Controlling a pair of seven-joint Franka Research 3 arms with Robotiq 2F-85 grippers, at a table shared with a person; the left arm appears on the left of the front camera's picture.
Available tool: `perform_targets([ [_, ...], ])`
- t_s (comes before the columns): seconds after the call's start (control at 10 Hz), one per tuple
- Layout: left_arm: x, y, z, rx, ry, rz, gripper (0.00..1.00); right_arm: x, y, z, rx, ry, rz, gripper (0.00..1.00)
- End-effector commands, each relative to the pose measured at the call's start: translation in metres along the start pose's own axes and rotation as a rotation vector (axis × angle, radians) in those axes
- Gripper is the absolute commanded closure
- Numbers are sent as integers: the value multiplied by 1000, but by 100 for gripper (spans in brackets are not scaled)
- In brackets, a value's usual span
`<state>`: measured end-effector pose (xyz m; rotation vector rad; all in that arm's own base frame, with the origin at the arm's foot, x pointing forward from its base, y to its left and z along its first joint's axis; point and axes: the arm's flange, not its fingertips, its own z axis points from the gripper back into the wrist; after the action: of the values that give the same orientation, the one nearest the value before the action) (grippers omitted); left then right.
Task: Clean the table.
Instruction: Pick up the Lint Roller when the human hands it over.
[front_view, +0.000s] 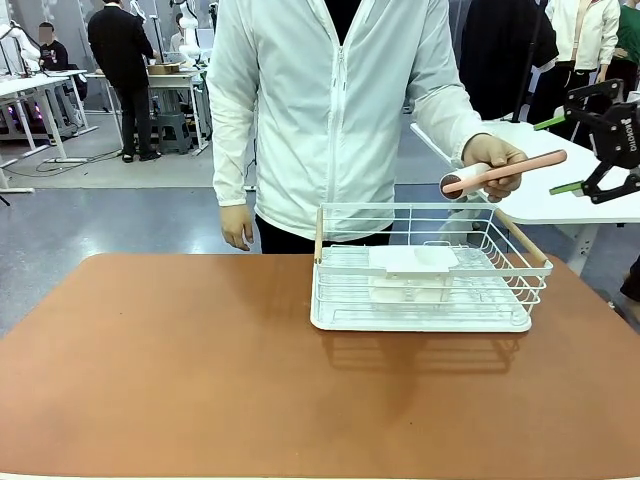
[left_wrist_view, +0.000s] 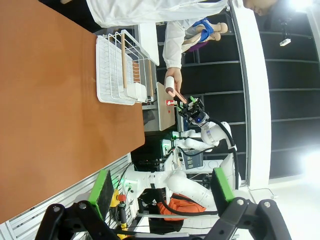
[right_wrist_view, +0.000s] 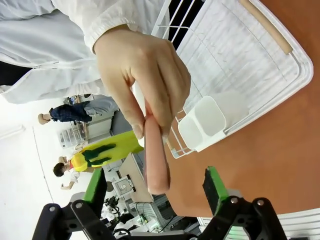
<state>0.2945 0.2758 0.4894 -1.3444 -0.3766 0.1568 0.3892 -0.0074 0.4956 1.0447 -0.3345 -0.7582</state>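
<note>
The table (front_view: 200, 370) — a reddish-brown top with rounded corners — fills the near half of the front view. On it, right of the middle and toward the far edge, stands a white wire rack (front_view: 430, 300) with wooden handles at its two ends. A small white caddy (front_view: 412, 262) sits inside the rack at its middle.

A person in a white jacket stands at the far side. One hand (front_view: 492, 160) reaches out to the right, above the rack's far right corner, and holds a roller (front_view: 505, 172) with a pink handle and a white head. The fingers pinch the handle near the head, and its free end points to the right.

The right tool (front_view: 558, 155) hangs in the air at the far right, with its fingers wide apart. The tip of the pink handle lies between the two green pads and, as the right wrist view shows, touches neither.

The person's other hand (front_view: 237, 228) hangs at their side, behind the table's far edge.

The left tool (left_wrist_view: 162, 192) also has its fingers apart — nothing lies between them.
</note>
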Motion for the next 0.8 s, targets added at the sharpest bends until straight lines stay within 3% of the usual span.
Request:
perform_targets([
  [0.0, -2, 0, 3, -2, -4, -1, 0, -1, -5, -17, 14, -32, 32, 0],
  [0.5, -2, 0, 3, -2, -4, -1, 0, 14, -7, -33, 63, -80, 47, 0],
  [0.6, -2, 0, 3, -2, -4, -1, 0, 16, -7, -36, 67, -80, 48, 7],
  [0.7, -2, 0, 3, -2, -4, -1, 0, 18, -8, -38, 62, -82, 52, 42],
])
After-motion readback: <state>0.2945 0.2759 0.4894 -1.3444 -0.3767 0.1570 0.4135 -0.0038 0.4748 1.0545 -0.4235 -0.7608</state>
